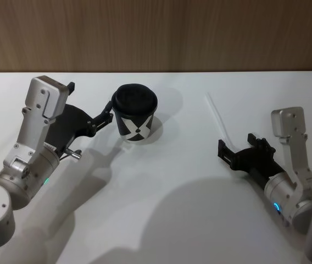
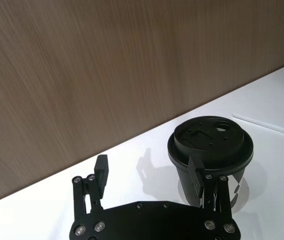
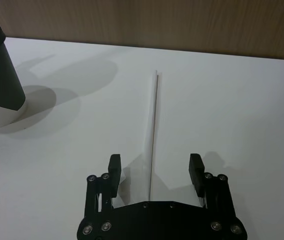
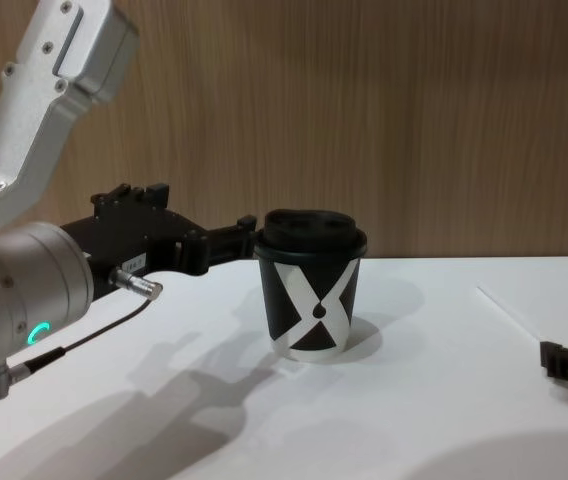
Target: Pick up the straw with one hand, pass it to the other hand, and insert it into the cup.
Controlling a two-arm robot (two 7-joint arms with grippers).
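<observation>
Straw lies flat right of the cup, judged light and crushable, best pinched gently mid-length; right gripper sits spread-fingered at its near end, left gripper likewise spread beside the cup.

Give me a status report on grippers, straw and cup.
Right gripper open, lined up on straw, which lies flat on table. Left gripper open beside cup. Nothing blocking straw.
</observation>
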